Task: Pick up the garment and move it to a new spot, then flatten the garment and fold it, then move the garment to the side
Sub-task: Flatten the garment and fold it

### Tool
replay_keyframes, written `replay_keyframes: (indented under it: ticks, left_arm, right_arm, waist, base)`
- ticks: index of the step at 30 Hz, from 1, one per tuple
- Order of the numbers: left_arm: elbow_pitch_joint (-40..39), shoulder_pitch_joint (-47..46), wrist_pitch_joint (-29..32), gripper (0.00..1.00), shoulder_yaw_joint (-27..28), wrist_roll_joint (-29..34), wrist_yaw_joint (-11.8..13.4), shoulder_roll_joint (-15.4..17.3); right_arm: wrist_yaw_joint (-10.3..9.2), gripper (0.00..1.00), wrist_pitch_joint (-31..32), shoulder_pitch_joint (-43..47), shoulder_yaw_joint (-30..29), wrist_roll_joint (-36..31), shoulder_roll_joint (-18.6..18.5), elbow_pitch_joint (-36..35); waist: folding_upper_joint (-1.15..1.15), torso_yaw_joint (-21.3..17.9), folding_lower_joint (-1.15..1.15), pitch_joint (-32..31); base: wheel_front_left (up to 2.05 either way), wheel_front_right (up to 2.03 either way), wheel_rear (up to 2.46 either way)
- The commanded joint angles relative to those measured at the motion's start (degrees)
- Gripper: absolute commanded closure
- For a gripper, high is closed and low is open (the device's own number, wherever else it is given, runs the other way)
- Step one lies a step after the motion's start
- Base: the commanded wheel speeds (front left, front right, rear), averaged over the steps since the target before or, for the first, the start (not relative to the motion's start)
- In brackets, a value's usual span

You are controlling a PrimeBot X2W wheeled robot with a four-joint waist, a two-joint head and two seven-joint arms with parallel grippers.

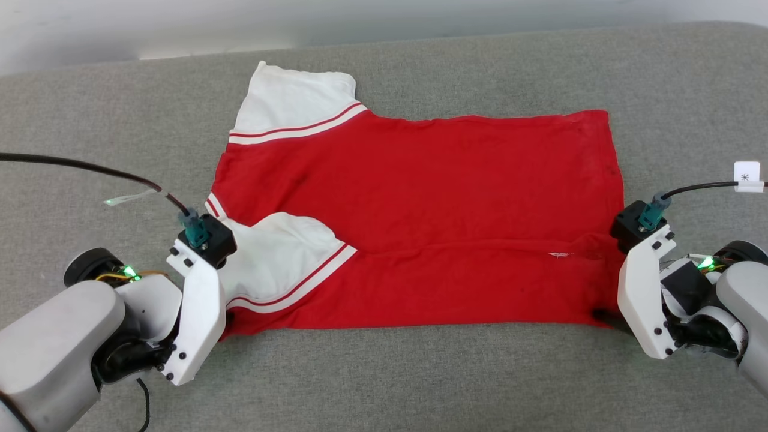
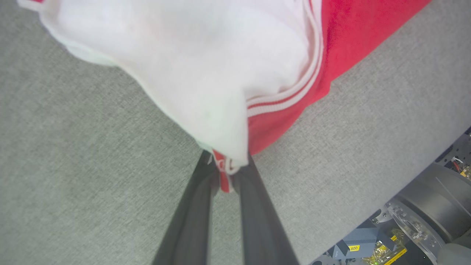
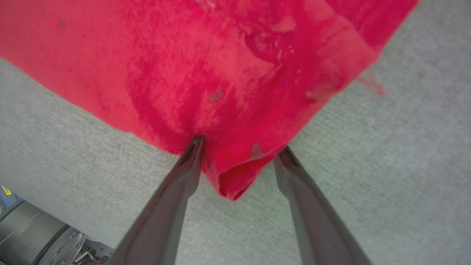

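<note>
Head view shows the garment (image 1: 432, 198) lying flat on the grey fabric surface (image 1: 384, 372), where the left gripper (image 2: 225, 173) pinches the near sleeve corner, while the right gripper (image 3: 239, 147), fingers spread, straddles the near hem corner and should close firmly before both lift evenly.

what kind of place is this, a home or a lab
Likely a robot lab: the garment lies on a grey fabric-covered surface by a plain pale wall, with yellow-labelled equipment below its edge.
</note>
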Motion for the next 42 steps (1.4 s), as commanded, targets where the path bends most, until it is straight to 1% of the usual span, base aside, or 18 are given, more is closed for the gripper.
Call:
replay_keyframes:
  ticks: [1,7,11,15,20,23,28,29,31,34,37,39,40,42]
  left_arm:
    - [0.24,0.80,-0.57,1.00,-0.11,-0.33,0.00,0.16]
    - [0.57,2.75,-1.99,1.00,0.19,-2.15,0.00,1.22]
    - [-0.82,4.68,-2.41,1.00,0.20,-3.49,0.33,2.80]
    - [-3.68,7.32,-3.03,1.00,-0.11,-4.99,1.00,4.02]
    - [-6.52,10.55,-3.51,1.00,-0.96,-5.92,2.04,5.36]
    - [-7.05,12.43,-4.03,1.00,-1.90,-6.16,2.58,5.29]
    - [-5.67,14.59,-5.47,1.00,-2.88,-6.09,3.04,3.68]
    - [-4.18,14.30,-6.67,0.00,-2.79,-4.99,3.33,2.82]
    - [-3.96,13.47,-7.83,0.00,-2.14,-4.56,3.05,2.81]
    - [-4.36,12.08,-9.31,0.00,-0.81,-4.10,3.09,3.98]
    - [-5.18,10.28,-11.11,0.00,0.71,-2.49,3.61,5.03]
    - [-5.07,8.69,-13.14,0.00,1.99,-0.83,3.96,5.36]
    - [-5.07,8.69,-13.14,0.00,1.99,-0.83,3.96,5.36]
    - [-4.70,7.41,-14.77,0.00,2.81,1.09,4.63,5.50]
  right_arm:
    - [0.00,1.00,-0.73,2.99,1.89,0.81,2.48,0.75]
    - [0.00,1.00,-4.75,1.32,1.85,1.70,-1.61,-1.89]
    - [-0.01,1.00,-6.14,1.81,2.42,2.91,-5.13,-5.04]
    - [-0.02,1.00,-6.38,3.26,2.79,4.50,-8.67,-8.64]
    - [-0.02,1.00,-5.24,5.90,3.24,5.88,-12.96,-12.66]
    - [-0.02,1.00,-4.87,7.35,3.10,6.49,-13.46,-12.94]
    - [-0.02,1.00,-4.51,8.96,3.97,5.26,-11.30,-10.40]
    - [-0.02,0.00,-5.08,9.46,3.67,5.22,-10.10,-8.33]
    - [-0.02,0.00,-6.55,9.36,2.60,5.24,-9.78,-8.08]
    - [-0.01,0.00,-9.99,8.53,0.33,4.67,-9.95,-8.87]
    - [-0.02,0.00,-15.39,7.65,-2.79,2.36,-10.08,-9.53]
    - [-0.01,0.00,-20.11,7.55,-4.87,0.19,-9.26,-10.29]
    - [-0.01,0.00,-20.11,7.55,-4.87,0.19,-9.26,-10.29]
    - [-0.02,0.00,-25.70,7.75,-8.05,-1.63,-7.82,-9.98]
  waist:
    - [0.00,-0.19,0.00,-0.49]
    - [0.00,-0.87,0.00,-3.55]
    - [0.00,-1.12,0.00,-5.75]
    - [0.00,-1.21,0.00,-7.36]
    - [0.00,-1.21,0.00,-8.20]
    - [0.00,-1.38,0.00,-7.98]
    - [0.00,-1.37,0.00,-7.25]
    - [0.00,-1.09,0.00,-7.27]
    - [0.00,-0.98,0.00,-7.59]
    - [0.00,-1.02,0.00,-8.30]
    - [0.00,-1.22,0.00,-8.79]
    - [0.00,-1.35,0.00,-8.90]
    - [0.00,-1.35,0.00,-8.90]
    - [0.00,-1.61,0.00,-8.83]
  base:
    - [0.00,0.00,0.00]
    - [0.00,0.00,0.00]
    - [0.00,0.00,0.00]
    - [0.00,0.00,0.00]
    - [0.00,0.00,0.00]
    - [0.00,0.00,0.00]
    - [0.00,0.00,0.00]
    - [0.00,0.00,0.00]
    - [0.00,0.00,0.00]
    - [0.00,0.00,0.00]
    - [0.00,0.00,0.00]
    - [0.00,0.00,0.00]
    - [0.00,0.00,0.00]
    - [0.00,0.00,0.00]
